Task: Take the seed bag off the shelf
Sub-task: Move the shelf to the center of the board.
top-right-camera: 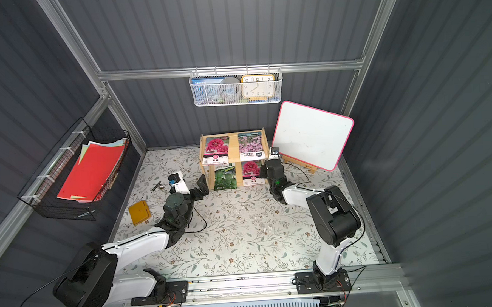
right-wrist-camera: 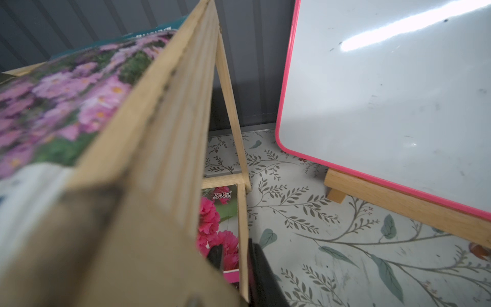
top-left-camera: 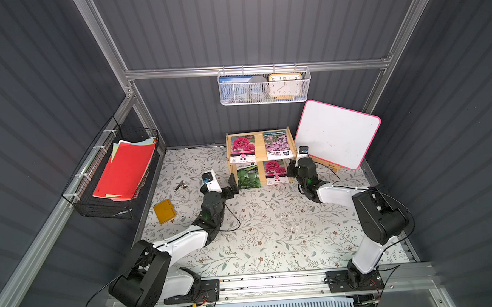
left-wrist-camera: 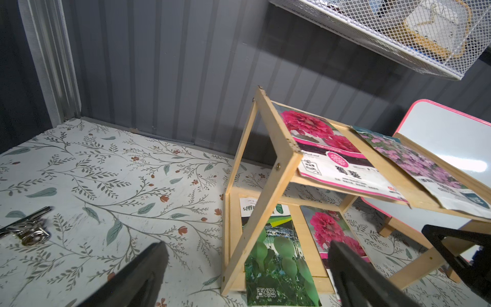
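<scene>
In a top view: left gripper [top-left-camera: 234,184] spread wide, empty, the nearer one; green seed bag [top-left-camera: 248,177] just beside it on shelf [top-left-camera: 258,143] lower tier, long axis front-to-back. Left wrist: bag straight ahead between fingers [left-wrist-camera: 143,273]. Right wrist: right gripper [right-wrist-camera: 236,265] clamps shelf's front post. Floral tabletop [top-left-camera: 271,230], tight grey-walled booth.

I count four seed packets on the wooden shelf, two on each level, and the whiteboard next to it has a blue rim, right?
Not quite: the whiteboard has a pink rim, as both top views show. The shelf does hold four seed packets, two on each level.
</scene>
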`<action>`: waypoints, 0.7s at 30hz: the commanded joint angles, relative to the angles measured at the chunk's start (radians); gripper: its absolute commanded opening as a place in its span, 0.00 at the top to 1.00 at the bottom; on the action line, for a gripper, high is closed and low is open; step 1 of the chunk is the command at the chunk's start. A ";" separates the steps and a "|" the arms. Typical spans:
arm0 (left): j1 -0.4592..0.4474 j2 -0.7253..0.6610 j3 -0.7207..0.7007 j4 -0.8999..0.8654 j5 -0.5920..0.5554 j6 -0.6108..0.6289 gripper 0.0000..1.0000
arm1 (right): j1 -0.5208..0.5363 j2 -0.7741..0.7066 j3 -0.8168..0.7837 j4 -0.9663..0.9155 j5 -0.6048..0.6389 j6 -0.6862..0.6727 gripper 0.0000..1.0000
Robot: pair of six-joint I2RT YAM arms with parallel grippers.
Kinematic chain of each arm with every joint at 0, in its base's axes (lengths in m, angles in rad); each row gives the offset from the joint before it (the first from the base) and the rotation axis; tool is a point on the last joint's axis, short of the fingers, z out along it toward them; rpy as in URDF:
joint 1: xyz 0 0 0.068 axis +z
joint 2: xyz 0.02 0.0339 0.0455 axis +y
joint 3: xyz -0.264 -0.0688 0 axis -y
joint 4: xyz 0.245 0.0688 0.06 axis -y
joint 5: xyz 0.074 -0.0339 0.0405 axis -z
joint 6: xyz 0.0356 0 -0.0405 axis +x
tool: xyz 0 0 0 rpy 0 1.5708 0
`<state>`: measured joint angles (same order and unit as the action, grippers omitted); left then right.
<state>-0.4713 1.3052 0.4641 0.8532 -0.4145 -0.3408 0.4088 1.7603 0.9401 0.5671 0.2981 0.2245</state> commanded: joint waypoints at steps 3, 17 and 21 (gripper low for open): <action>0.003 -0.017 0.028 -0.013 0.014 -0.014 0.00 | -0.015 -0.048 -0.025 -0.111 -0.027 0.008 1.00; 0.003 -0.020 0.025 -0.018 0.005 -0.011 0.00 | -0.013 -0.061 -0.104 -0.090 -0.037 0.096 1.00; 0.003 -0.021 0.026 -0.017 0.005 -0.012 0.00 | -0.011 -0.062 -0.118 -0.081 -0.037 0.107 1.00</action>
<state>-0.4713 1.3025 0.4713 0.8448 -0.4149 -0.3408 0.3962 1.6936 0.8593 0.5701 0.2817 0.2470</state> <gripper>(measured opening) 0.994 0.198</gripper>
